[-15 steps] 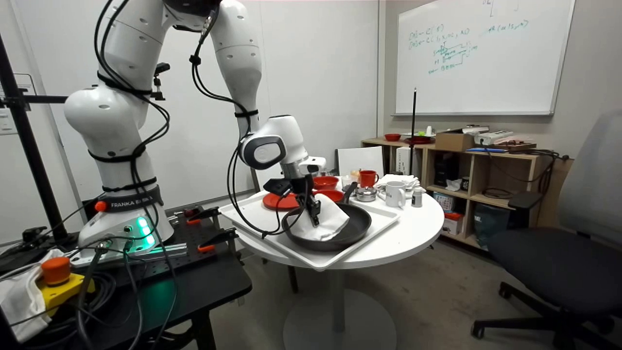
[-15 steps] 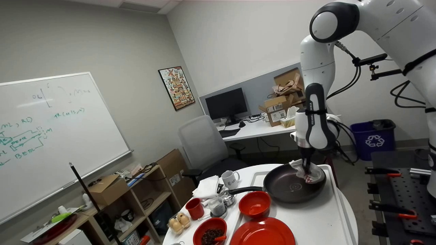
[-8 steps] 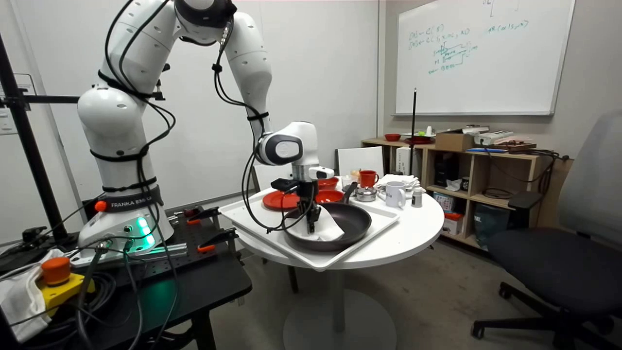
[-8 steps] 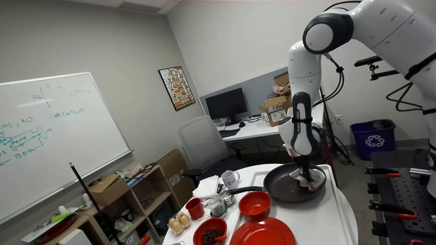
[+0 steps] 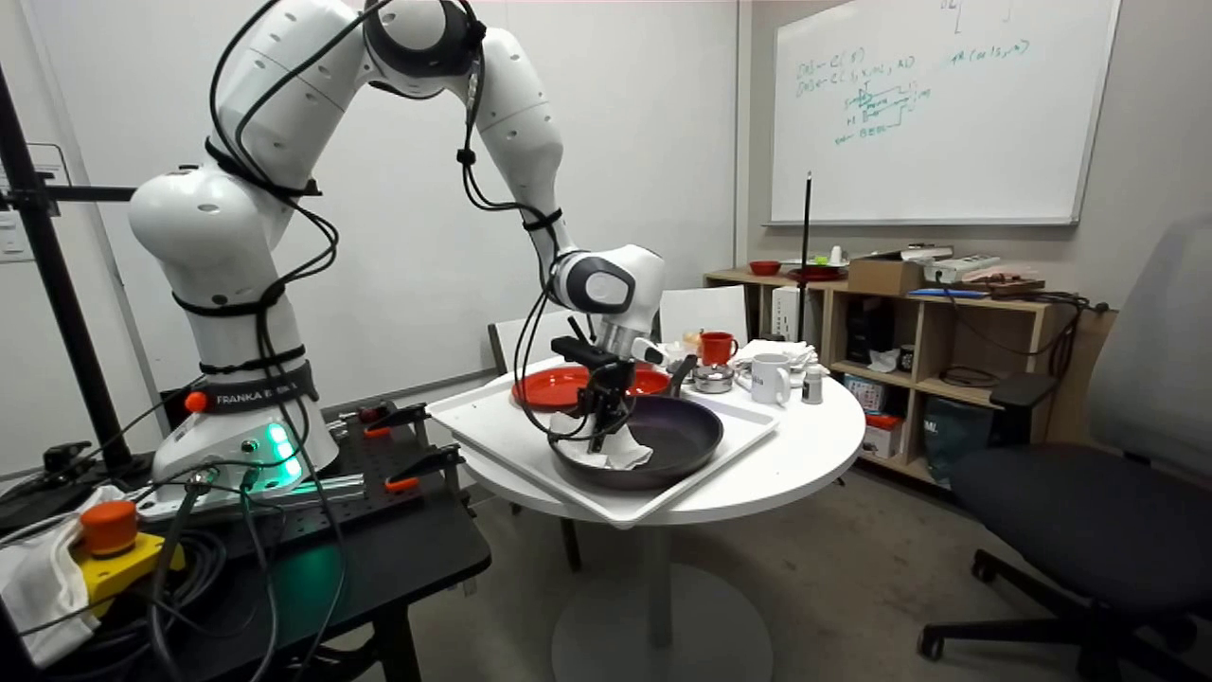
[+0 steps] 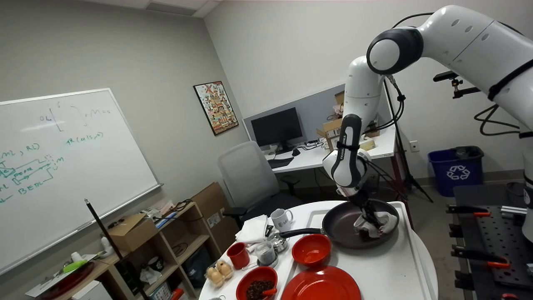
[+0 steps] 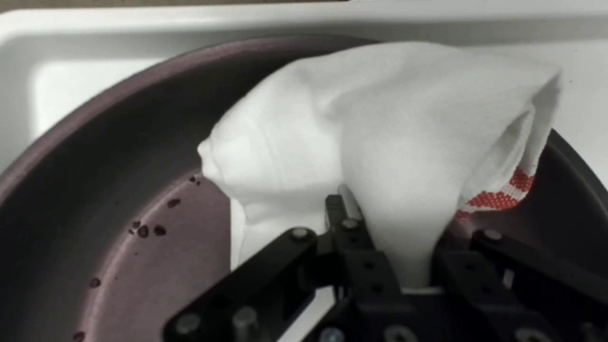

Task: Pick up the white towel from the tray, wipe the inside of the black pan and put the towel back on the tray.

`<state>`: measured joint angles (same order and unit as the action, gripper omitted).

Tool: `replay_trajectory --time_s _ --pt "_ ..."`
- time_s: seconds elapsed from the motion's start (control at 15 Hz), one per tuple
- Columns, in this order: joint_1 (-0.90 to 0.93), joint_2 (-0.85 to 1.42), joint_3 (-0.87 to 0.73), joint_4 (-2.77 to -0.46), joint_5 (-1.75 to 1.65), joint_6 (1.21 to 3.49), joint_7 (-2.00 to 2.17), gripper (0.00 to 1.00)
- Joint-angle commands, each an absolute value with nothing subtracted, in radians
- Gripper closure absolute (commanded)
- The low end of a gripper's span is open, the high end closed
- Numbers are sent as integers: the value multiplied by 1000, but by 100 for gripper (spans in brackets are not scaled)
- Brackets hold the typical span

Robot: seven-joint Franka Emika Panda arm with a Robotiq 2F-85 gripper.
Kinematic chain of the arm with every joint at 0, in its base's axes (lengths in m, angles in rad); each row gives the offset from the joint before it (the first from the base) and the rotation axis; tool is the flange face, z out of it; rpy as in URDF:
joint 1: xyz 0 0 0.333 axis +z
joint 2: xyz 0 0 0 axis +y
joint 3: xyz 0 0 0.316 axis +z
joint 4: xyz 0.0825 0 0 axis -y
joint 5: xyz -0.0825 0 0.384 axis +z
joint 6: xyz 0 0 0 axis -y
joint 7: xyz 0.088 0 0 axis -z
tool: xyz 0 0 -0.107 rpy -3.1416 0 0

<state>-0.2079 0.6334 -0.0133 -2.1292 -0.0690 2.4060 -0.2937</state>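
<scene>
The claw (image 5: 597,443) is clenched on the white towel (image 7: 380,128), which is bunched inside the black pan (image 6: 342,227), near the rim; at one corner it shows a red pattern. In the wrist view, small dark bits (image 7: 143,232) lie along the edge of the pan's bottom. The pan stands on the white tray (image 6: 389,273), which is on the round bench (image 5: 814,445).

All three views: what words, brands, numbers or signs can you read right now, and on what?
"FRANKA": arm base; the rest is partly covered.
"FRANKA": wrist link; the rest is unclear.
"M": whiteboard; most other handwriting is unclear.
Recycling sign: blue bin.
Too small or blurred: print on the white mug, shelf bag and boxes.
Wrist view: none.
</scene>
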Motion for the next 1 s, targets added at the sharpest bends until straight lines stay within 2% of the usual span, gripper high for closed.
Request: replay_trajectory --time_s 0.0,0.93 --pt "-250 693 20 -2018 -31 2259 -398 94" --pt "-276 762 16 -1808 10 2174 -400 94"
